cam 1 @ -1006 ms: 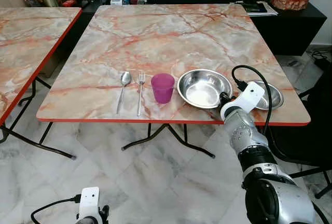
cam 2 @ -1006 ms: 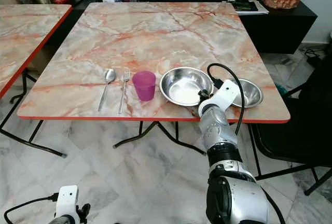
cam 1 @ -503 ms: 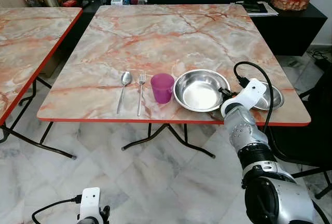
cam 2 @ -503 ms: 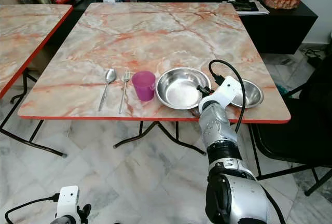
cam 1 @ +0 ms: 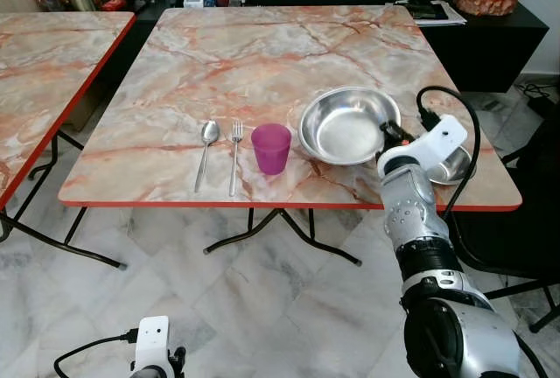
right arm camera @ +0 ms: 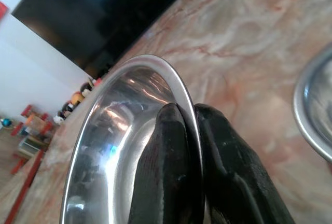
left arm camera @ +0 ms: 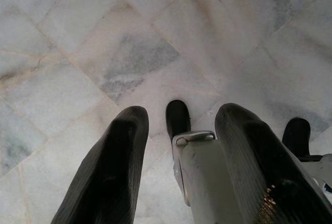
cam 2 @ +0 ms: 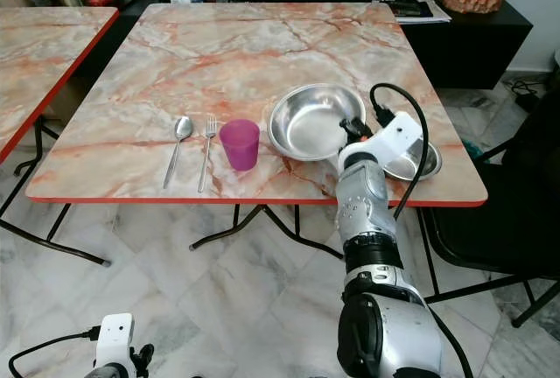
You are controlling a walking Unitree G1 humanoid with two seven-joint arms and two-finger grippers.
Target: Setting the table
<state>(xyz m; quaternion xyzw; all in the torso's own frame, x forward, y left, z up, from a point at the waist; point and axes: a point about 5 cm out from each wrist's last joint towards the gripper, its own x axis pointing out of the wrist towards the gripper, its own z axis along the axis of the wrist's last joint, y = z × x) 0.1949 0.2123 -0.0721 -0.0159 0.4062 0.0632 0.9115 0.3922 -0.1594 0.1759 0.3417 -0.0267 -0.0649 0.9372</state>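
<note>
Your right gripper (right arm camera: 189, 130) is pinching the rim of the large steel bowl (cam 1: 346, 124), one black finger inside the wall and one outside, pressed tight with only the metal edge between them. The bowl sits tilted, its rim on the gripper's side lifted off the marble table (cam 1: 262, 54); whether its far side touches the tabletop you cannot tell.

Count what you have on that table: two steel bowls, one cup, one fork, one spoon. The second, small steel bowl (cam 1: 455, 162) lies just beside your right wrist on its outer side, partly hidden behind the white wrist housing and close to the table's right edge. On the other side of the held bowl, away from the gripper, stands the purple cup (cam 1: 271, 148), just beside the bowl's rim. Past the cup lie the fork (cam 1: 234, 155) and then the spoon (cam 1: 205, 151), side by side and apart from each other, handles pointing to the near edge.

The red-trimmed near edge runs right under your right forearm, so the gripper works close to the border. Ahead of the gripper, beyond the bowl, most of the tabletop is open marble up to the far edge. A second marble table (cam 1: 44, 72) stands well off to the left.

Your left gripper (left arm camera: 179, 151) hangs low over the tiled floor (left arm camera: 93, 47), fingers spread, holding nothing.
</note>
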